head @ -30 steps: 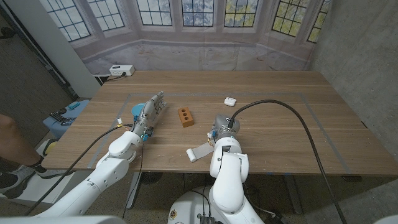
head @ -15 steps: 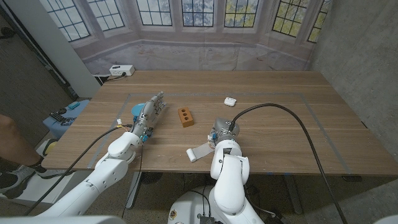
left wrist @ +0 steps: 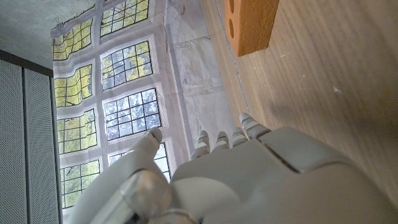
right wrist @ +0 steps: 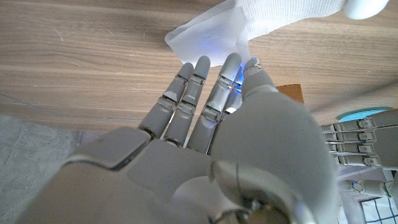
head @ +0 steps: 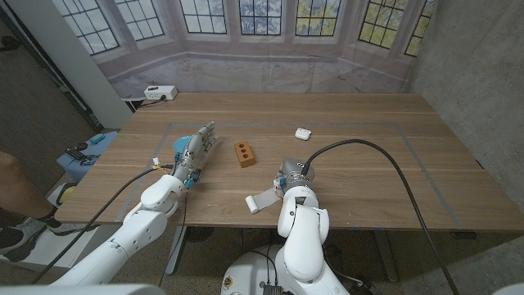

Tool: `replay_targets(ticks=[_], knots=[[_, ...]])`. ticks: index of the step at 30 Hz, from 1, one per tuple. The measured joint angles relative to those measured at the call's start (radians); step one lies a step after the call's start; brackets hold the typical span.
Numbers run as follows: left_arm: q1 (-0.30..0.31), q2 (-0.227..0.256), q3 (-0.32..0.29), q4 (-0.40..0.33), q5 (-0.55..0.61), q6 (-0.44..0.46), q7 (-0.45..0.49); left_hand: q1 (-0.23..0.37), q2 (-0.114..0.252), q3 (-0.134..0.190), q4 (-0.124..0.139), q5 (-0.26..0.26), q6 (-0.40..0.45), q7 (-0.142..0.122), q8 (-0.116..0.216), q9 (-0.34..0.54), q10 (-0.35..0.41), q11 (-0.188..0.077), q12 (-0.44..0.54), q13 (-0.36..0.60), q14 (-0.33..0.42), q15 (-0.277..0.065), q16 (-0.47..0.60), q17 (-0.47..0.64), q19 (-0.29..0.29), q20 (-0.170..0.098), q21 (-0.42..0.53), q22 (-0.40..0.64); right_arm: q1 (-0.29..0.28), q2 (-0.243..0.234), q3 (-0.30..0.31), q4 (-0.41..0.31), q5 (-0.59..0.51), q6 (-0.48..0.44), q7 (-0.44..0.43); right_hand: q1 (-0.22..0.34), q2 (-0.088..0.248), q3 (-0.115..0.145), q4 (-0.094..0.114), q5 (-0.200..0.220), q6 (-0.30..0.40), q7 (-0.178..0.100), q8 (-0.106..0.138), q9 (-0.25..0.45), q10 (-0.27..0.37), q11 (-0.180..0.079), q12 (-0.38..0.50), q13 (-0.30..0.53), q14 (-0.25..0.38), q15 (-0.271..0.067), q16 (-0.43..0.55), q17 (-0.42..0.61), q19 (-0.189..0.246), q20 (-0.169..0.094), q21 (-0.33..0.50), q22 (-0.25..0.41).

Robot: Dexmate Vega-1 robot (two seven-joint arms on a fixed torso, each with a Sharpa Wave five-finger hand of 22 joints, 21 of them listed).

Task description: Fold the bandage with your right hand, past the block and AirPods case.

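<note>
Wooden table, bandage touching right hand fingertips

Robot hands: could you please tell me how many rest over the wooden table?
2. The left hand stands at the table's left side, beside the orange block. The right hand is near the front edge, its fingers reaching the white bandage.

In front of me is the wooden bench, with thin grey tape lines marked on its top. A white power strip lies at its far left corner. A blue round thing lies on the left part of it. Behind the bench I see a backdrop printed with windows. At the left edge a person's leg shows beside the bench.
</note>
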Motion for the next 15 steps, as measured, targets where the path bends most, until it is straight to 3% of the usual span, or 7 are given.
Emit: replay_targets(ticks=[15], knots=[[0.012, 0.005, -0.008, -0.005, -0.005, -0.001, -0.001, -0.001, 0.001, 0.003, -0.003, 0.000, 0.000, 0.000, 0.000, 0.000, 0.000, 0.000, 0.000, 0.000, 0.000, 0.000, 0.000, 0.000, 0.000, 0.000, 0.000, 0.000, 0.033, -0.019, -0.027, -0.006, 0.042, -0.040, 0.020, -0.092, -0.016, -0.040, 0.029, 0.000, -0.041, 0.023, -0.023, 0.000, -0.037, 0.029, -0.015, 0.003, -0.018, 0.010, -0.013, 0.003, -0.010, 0.001, 0.000, 0.000]])
